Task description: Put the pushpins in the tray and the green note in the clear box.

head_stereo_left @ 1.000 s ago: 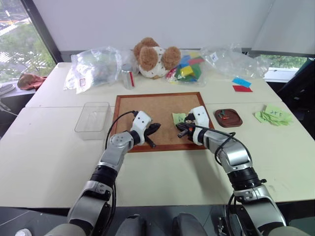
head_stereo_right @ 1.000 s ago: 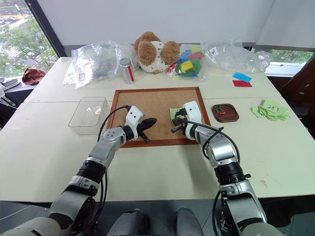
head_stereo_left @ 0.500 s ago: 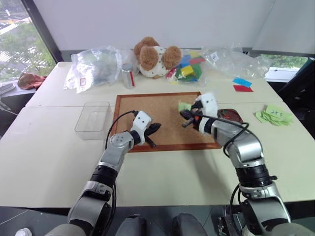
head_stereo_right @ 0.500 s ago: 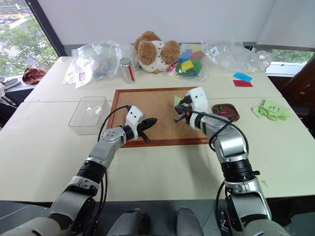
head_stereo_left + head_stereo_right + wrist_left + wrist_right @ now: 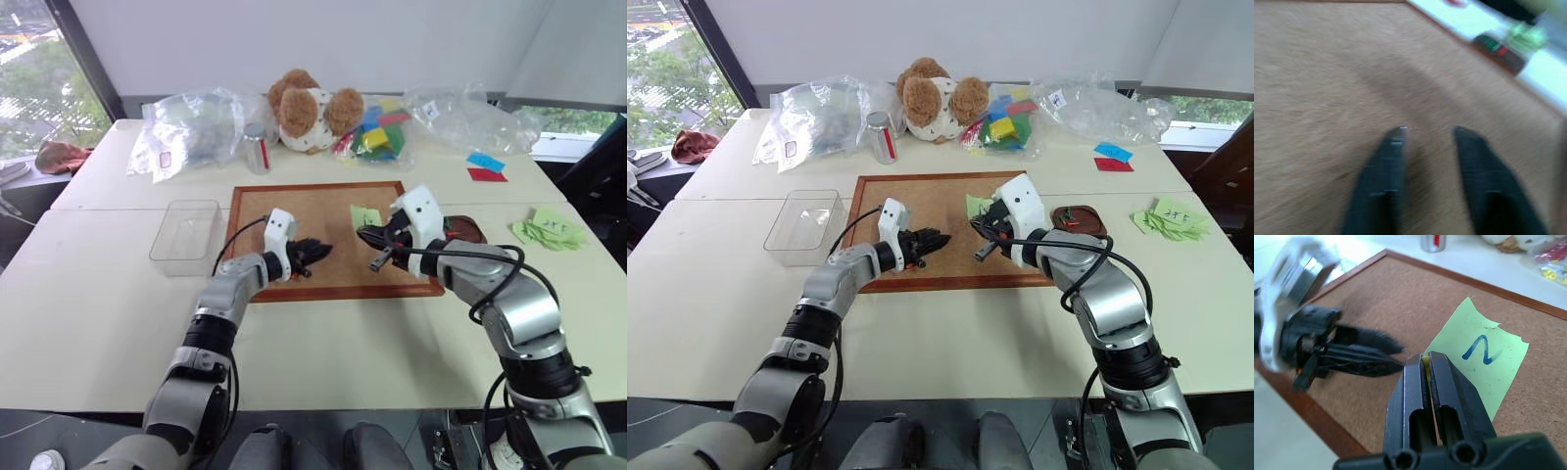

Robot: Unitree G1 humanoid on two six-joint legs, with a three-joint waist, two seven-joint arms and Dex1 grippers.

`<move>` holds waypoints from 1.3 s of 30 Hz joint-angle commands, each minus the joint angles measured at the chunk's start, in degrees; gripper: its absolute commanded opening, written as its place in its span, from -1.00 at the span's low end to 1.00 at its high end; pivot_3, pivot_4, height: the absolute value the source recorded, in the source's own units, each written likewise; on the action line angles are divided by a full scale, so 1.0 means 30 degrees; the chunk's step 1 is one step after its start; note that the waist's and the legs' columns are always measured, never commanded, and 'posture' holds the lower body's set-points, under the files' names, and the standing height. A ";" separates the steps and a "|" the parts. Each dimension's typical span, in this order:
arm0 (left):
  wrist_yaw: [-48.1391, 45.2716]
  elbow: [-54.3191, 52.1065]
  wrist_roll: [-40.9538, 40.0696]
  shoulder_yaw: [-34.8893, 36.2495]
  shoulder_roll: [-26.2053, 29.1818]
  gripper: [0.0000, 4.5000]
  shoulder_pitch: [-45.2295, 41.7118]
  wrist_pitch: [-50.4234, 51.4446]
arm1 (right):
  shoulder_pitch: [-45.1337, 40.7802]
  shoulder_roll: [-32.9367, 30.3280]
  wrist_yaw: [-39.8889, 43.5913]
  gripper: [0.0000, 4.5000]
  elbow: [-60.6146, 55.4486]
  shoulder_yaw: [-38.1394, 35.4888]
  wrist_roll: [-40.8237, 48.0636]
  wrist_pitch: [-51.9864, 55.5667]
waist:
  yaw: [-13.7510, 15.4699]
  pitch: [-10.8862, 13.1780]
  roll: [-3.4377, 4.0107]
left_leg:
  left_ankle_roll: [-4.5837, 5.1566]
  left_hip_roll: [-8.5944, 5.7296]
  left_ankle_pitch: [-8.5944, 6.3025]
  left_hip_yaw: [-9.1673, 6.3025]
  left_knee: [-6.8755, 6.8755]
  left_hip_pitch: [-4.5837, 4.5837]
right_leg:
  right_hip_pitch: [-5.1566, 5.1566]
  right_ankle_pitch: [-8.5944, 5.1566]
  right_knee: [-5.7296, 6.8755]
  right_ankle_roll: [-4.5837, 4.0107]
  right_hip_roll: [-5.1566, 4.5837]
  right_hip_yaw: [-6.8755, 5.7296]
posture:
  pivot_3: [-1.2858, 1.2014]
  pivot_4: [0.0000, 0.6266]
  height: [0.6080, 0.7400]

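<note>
Right gripper [image 5: 376, 257] has come up off the corkboard [image 5: 294, 211] since a second ago, and my left gripper [image 5: 315, 250] has gone from shut to parted. Head view: both grippers hover over the board at frame centre, tips near each other but apart. Green note [image 5: 365, 216] is off the board at the right gripper's tips, lifted with the pin they hold. Tray [image 5: 471, 227] sits right of the board, partly behind my right arm; clear box [image 5: 168, 257] sits left of the board with nothing in it that I can see. Left wrist view: my fingers [image 5: 1386, 171] stand moderately apart with bare cork between them, holding nothing; tray at upper right shows red and green bits inside, likely pins already dropped, too blurred to be sure. Right wrist view: jaws pressed together with a thin yellow sliver pinched between, which I take to be a yellow pushpin [image 5: 1425, 361]; note with its blue mark hangs from it, raised off the board. My read: some pins done, this pin still has to go to the tray, and the note has already been lifted off the board with it.
</note>
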 commanded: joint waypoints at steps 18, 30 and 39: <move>0.2759 -0.2185 -0.6322 0.3956 -0.0839 0.99 -0.1788 0.7978 | -0.0572 -0.0651 0.0254 -1.00 -0.1714 0.0461 -0.0440 -0.0294 | -0.0027 0.0008 -0.0013 | -0.0054 -0.0001 0.0030 0.0006 -0.0005 -0.0013 | -0.0044 0.0001 0.0021 0.0001 0.0007 0.0004 | 0.03 -0.52 1.00; -0.0520 -0.4645 -0.7438 0.2832 0.1652 0.99 0.0654 0.8835 | -0.1851 -0.0515 0.0522 -1.00 -0.0348 -0.0783 0.0447 0.0079 | -0.0014 0.0008 -0.0013 | -0.0064 -0.0001 0.0036 0.0006 -0.0006 -0.0005 | -0.0040 0.0001 0.0025 0.0001 0.0007 0.0007 | 0.03 -0.52 1.00; -0.2859 -0.3953 -0.6763 0.0633 0.1556 0.99 0.0582 0.7469 | -0.2853 -0.0126 0.0820 -1.00 -0.1112 -0.1103 0.2158 0.1421 | -0.0045 0.0008 -0.0013 | -0.0063 -0.0002 0.0036 0.0006 -0.0005 -0.0004 | -0.0036 0.0001 0.0023 0.0000 0.0006 0.0008 | 0.03 -0.52 1.00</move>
